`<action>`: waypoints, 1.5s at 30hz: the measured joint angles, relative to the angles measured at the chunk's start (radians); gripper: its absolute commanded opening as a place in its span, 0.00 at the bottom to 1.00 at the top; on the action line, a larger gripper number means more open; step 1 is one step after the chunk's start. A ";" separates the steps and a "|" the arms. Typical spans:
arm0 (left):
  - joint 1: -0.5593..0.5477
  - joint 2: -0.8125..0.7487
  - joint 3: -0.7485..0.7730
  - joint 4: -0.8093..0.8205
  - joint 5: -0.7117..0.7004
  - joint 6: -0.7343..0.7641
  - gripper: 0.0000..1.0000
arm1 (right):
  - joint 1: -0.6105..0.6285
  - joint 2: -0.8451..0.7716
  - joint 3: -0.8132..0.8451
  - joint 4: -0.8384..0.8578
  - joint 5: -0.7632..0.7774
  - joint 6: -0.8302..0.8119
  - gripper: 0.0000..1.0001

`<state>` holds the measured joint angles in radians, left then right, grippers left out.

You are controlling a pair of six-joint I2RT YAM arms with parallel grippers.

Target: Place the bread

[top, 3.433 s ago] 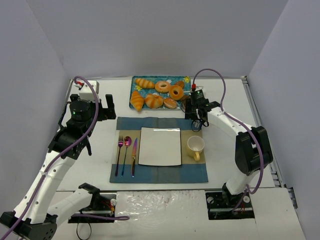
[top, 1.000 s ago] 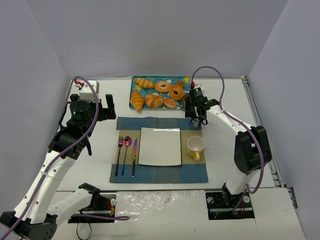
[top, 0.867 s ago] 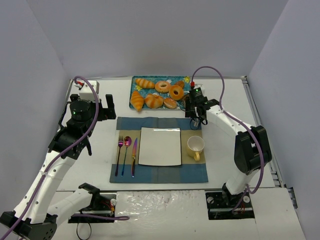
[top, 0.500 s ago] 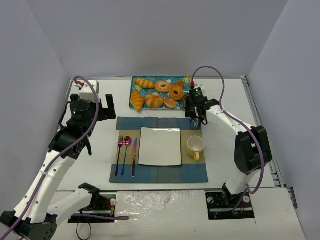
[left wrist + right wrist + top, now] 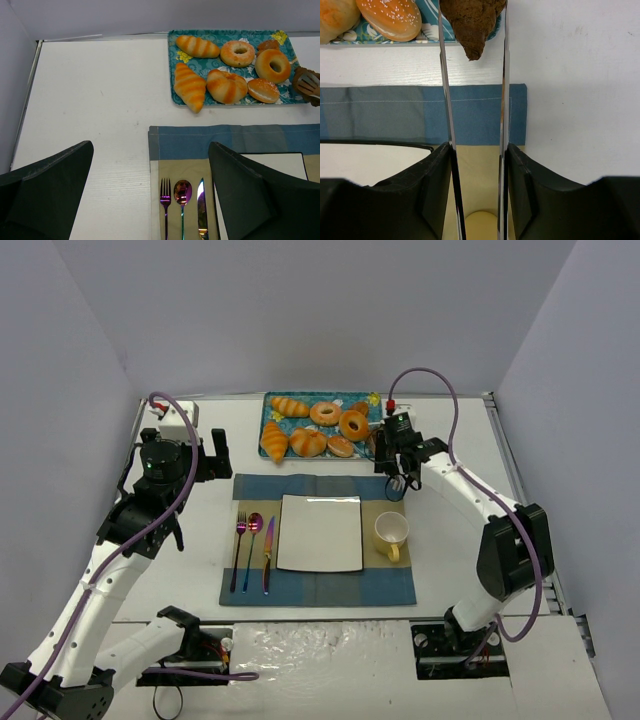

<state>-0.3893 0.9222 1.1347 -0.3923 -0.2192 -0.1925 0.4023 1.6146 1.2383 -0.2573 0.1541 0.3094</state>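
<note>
Walls [image 5: 300, 310]: plain grey, closing in three sides of the white table [image 5: 195, 540].
Left claw [image 5: 151, 146]: I'm seeing it hanging wide open, holding nothing.
Placemat [image 5: 310, 585]: blue and tan, lying centre, carrying fork [image 5: 239, 550], spoon [image 5: 252, 540], knife [image 5: 267, 555], white plate [image 5: 320, 532], yellow cup [image 5: 391, 533].
Tray [image 5: 215, 35]: teal, sitting just beyond the placemat, holding golden pastries [image 5: 227, 86].
Right claw [image 5: 384, 448]: I'm reading it clamping metal tongs that hold the bread [image 5: 472, 25].
Bread: hanging at the tray's near right corner.

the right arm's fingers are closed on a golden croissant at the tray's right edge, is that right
No. The right arm's fingers are closed on metal tongs holding the dark brown bread, not a golden croissant, at the tray's right edge. The right wrist view shows it.
</note>
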 measured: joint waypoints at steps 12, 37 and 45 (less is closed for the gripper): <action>-0.004 0.000 0.000 0.000 0.000 0.002 0.97 | 0.014 -0.134 0.000 -0.052 -0.108 0.004 0.00; -0.004 0.000 0.000 0.000 0.000 0.002 0.97 | 0.389 -0.260 -0.132 -0.083 -0.206 0.062 0.00; -0.004 0.001 0.000 0.000 0.000 0.002 0.97 | 0.478 -0.259 -0.171 -0.084 -0.138 0.089 0.00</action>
<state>-0.3935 0.9230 1.1347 -0.3923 -0.2195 -0.1900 0.8805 1.3555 1.0670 -0.3415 0.0165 0.3989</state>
